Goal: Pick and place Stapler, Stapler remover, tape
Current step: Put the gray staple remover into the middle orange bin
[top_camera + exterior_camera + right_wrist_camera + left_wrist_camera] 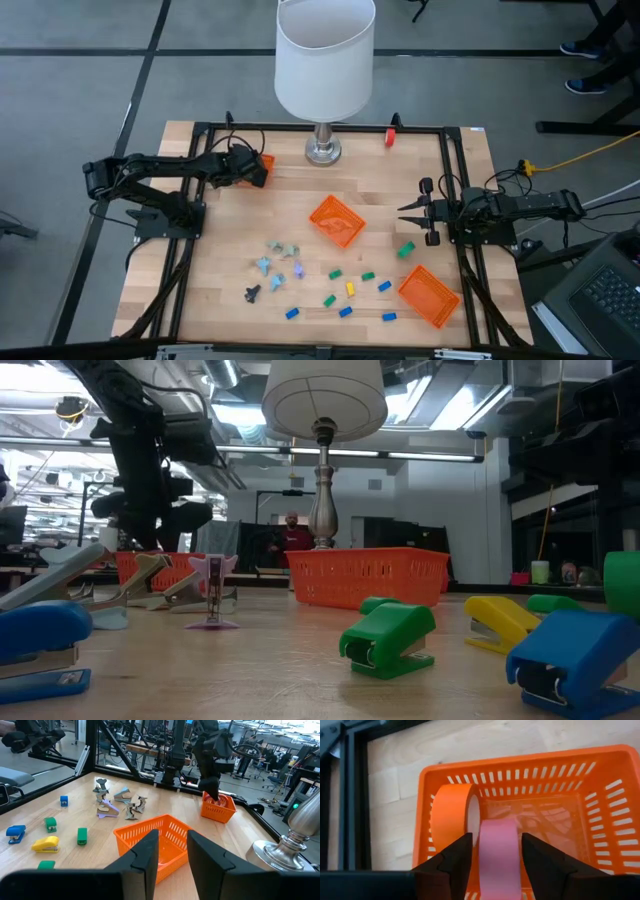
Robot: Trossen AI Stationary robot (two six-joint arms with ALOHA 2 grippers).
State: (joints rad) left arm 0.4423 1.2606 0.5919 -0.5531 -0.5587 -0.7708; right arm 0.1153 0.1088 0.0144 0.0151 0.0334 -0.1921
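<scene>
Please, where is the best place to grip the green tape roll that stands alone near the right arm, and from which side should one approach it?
The small green tape roll stands on its edge on the wooden table, apart from the staplers and just in front of the right end effector. Probably best to come straight down from above and close on its two flat sides, where the roll looks narrow and even.

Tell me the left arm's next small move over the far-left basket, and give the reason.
Probably lift the left pincer straight up out of the orange basket. The pink tape roll stands between its fingers, inside the basket beside the orange tape roll, and narrow gaps show on both sides, so it looks released.
</scene>
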